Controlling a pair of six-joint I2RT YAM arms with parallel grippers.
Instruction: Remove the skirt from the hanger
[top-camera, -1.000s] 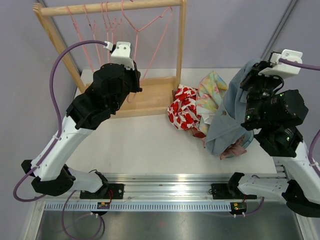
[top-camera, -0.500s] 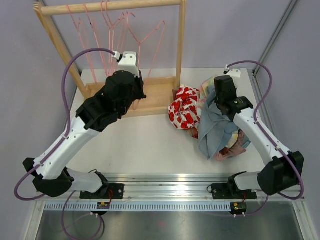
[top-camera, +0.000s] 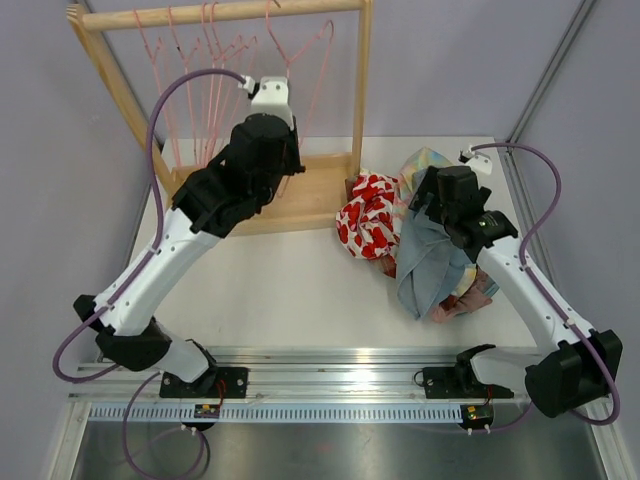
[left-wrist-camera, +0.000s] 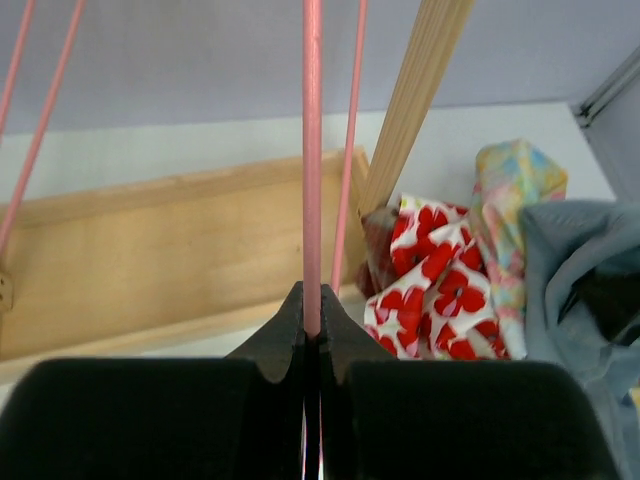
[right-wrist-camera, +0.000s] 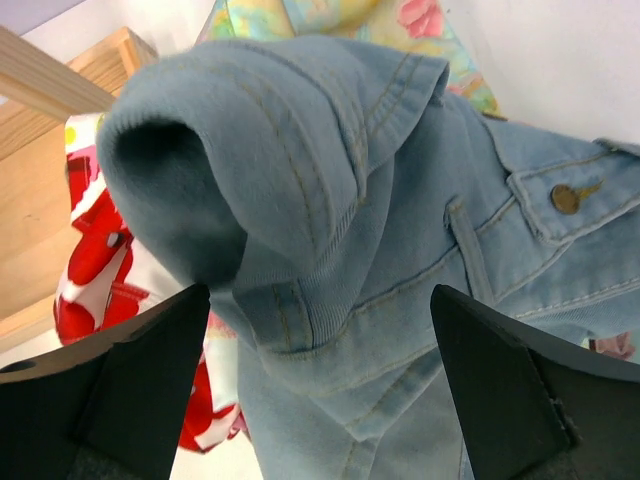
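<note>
The blue denim skirt (top-camera: 428, 268) lies crumpled on the pile of clothes at the right of the table, off the hanger. In the right wrist view the skirt (right-wrist-camera: 380, 190) fills the frame, a fold of it bulging up between the fingers. My right gripper (right-wrist-camera: 320, 292) stands wide open just above it, gripping nothing. My left gripper (left-wrist-camera: 312, 325) is shut on the thin pink wire of the hanger (left-wrist-camera: 312, 150), which runs straight up out of the jaws. From above, the bare hanger (top-camera: 305, 55) is held in front of the right part of the rack.
A wooden rack (top-camera: 305, 195) with several more pink hangers (top-camera: 200, 90) stands at the back left. Under and beside the skirt lie a white garment with red poppies (top-camera: 365, 225), a pastel floral one (top-camera: 425, 165) and a pink one (top-camera: 470, 300).
My right arm has come down from high at the right onto the clothes pile, and its jaws have opened, letting go of the skirt. My left arm has barely moved and still holds the hanger at the rack.
</note>
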